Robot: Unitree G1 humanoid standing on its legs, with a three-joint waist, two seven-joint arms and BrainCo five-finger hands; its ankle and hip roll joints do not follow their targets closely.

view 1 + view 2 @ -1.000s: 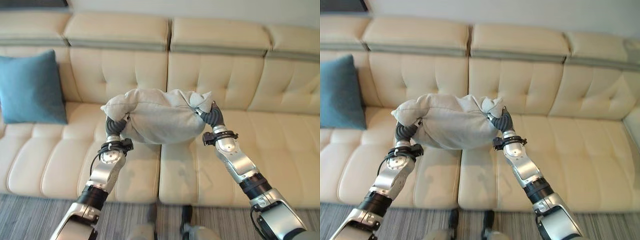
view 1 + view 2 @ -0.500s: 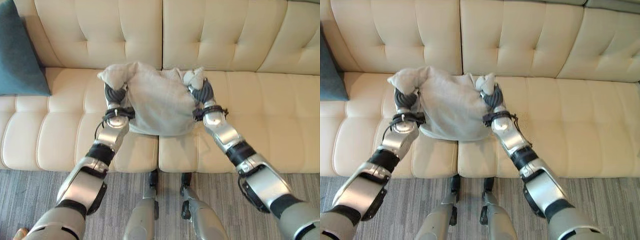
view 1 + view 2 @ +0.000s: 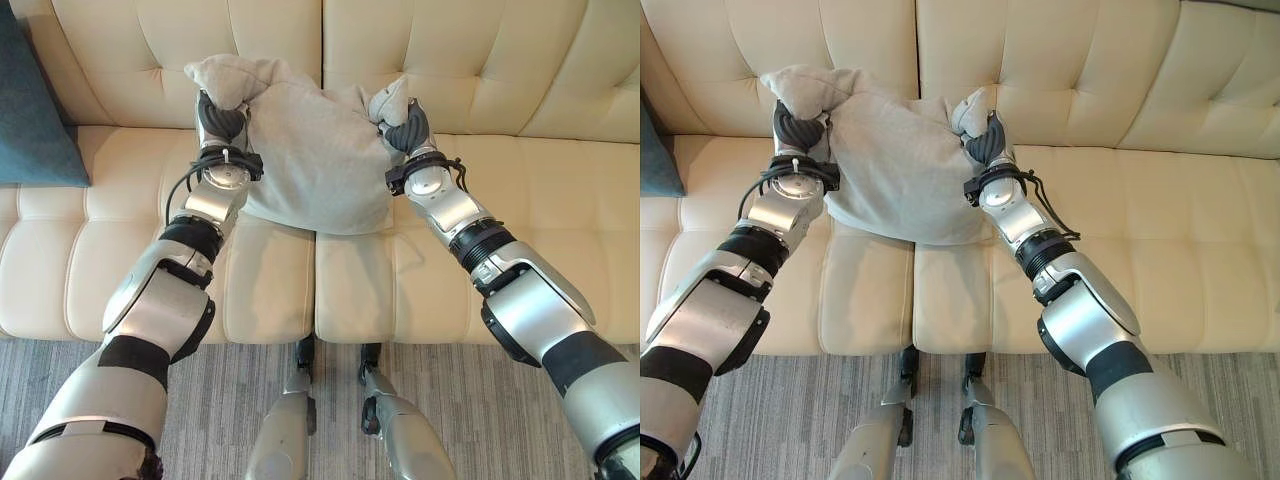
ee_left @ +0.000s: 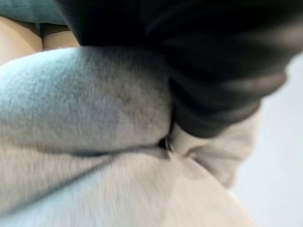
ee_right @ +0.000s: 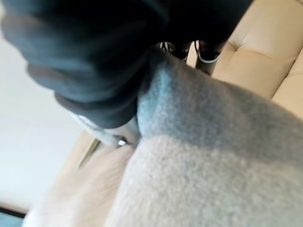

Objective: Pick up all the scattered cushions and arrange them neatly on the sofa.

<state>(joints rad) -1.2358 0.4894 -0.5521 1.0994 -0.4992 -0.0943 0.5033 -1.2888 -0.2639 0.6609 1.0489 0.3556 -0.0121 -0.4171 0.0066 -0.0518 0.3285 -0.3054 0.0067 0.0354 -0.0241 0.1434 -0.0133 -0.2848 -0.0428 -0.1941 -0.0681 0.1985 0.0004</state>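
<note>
The grey cushion (image 3: 315, 160) was up against the back of the cream sofa (image 3: 500, 60), near the middle, right over the seam where two seat pads met. Its bottom edge sat on the seat and its top leaned on the tufted backrest. It looked soft and saggy, with two top corners bunched up like little ears.

The left hand (image 3: 222, 118) was at the cushion's top left corner. The dark ribbed cover was pushed into the cloth, and the corner puffed up over it. In the left wrist view the grey cloth (image 4: 94, 109) folded in tight beside the dark cover (image 4: 213, 71). The fingers were buried in the cloth, so I could not tell how they were curled.

The right hand (image 3: 405, 128) was at the top right corner, in just the same way. A bit of cloth stuck up above it. In the right wrist view the cushion (image 5: 213, 165) pressed close against the dark cover (image 5: 94, 61), and the fingers were hidden there too, so I could not tell if they were closed.

A blue cushion (image 3: 35, 110) stood at the left end of the sofa, leaning on the backrest, well apart from the grey one. A grey striped floor (image 3: 450, 400) ran along the front edge of the sofa
</note>
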